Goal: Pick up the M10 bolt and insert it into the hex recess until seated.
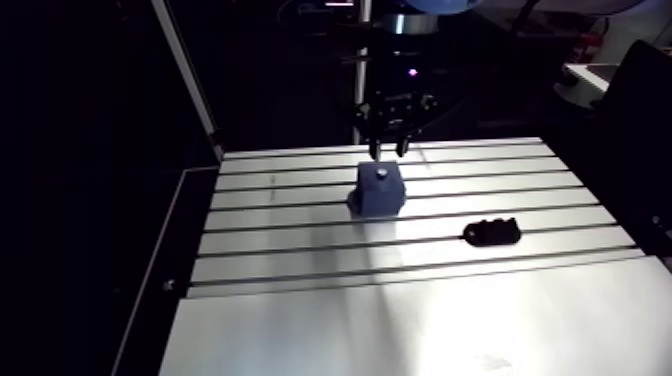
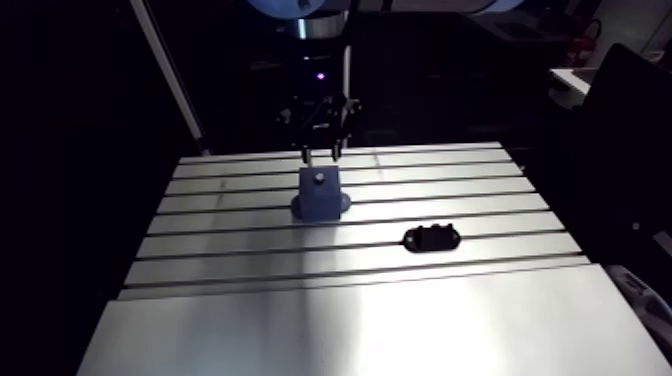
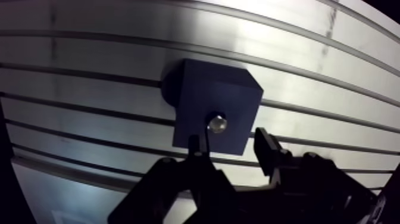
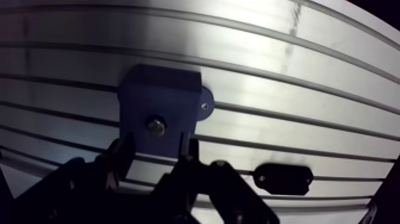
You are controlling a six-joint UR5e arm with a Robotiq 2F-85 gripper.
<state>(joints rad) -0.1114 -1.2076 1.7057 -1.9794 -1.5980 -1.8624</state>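
A dark blue block (image 1: 380,195) stands on the slotted table (image 1: 300,255) toward the back. The silver M10 bolt (image 3: 217,124) sits in the recess in the block's top face, only its round end showing. My gripper (image 1: 386,150) hangs just above and slightly behind the block. In the wrist view the gripper (image 4: 156,146) is open, with the two fingertips (image 4: 126,143) on either side of the bolt's line and nothing pressed between them. The bolt stands free of both fingers.
A small black oblong part (image 1: 491,232) lies on the table to the right of the block and nearer the front. The block has a rounded foot (image 4: 204,104) with a screw in it. Table edges run at the left and right.
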